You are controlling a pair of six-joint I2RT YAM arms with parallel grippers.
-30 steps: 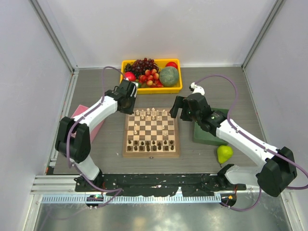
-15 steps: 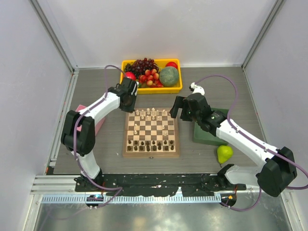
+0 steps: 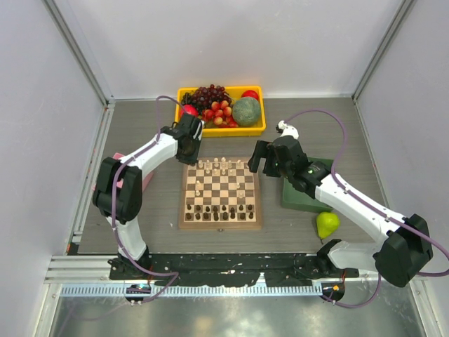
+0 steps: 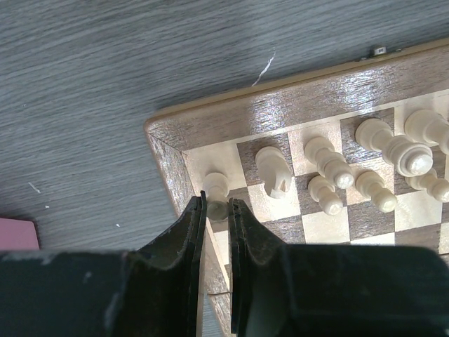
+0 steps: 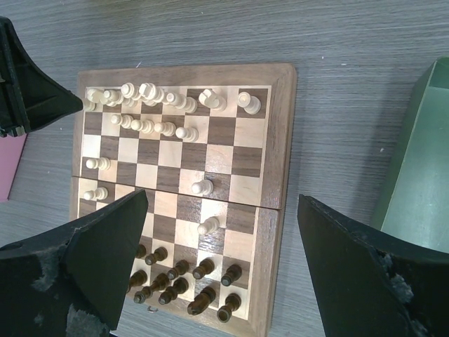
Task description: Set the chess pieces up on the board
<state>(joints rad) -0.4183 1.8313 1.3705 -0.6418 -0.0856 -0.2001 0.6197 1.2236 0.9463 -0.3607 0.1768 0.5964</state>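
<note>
Left wrist view, bench entry.

**Q:** Where is the piece in hand, and why there?

**A:** The corner piece (image 4: 215, 187), cream-white, sits at the far left corner square of the board (image 4: 295, 105), at the end of the white back row. The left gripper (image 4: 216, 210) is clamped on it, its fingers (image 4: 188, 235) nearly together with the piece pinched between them. A corner square suggests a rook's home. The fingers hide its top, so the type is unconfirmed, and I cannot tell whether its base is seated or just off the wood.

**Q:** And the rest of the set?

**A:** The white chess pieces (image 5: 147, 91) crowd the two far rows. A few strays (image 5: 202, 187) stand mid-board, well apart from their rows. The dark pieces (image 5: 203, 267) fill the near rows. Judgement: the setup is well along, with the strays left to home.

**Q:** What about the right arm?

**A:** The right gripper (image 5: 223, 198) hangs over the board's right side, jaws wide apart and holding nothing. It is probably held clear so the left arm has the corner to itself. The green tray (image 5: 421, 161) lies just right of the board.

**Q:** Any risk at release?

**A:** The neighbouring piece (image 4: 273, 172) stands just beside the corner piece. My call is to open only slightly and lift straight up.
</note>
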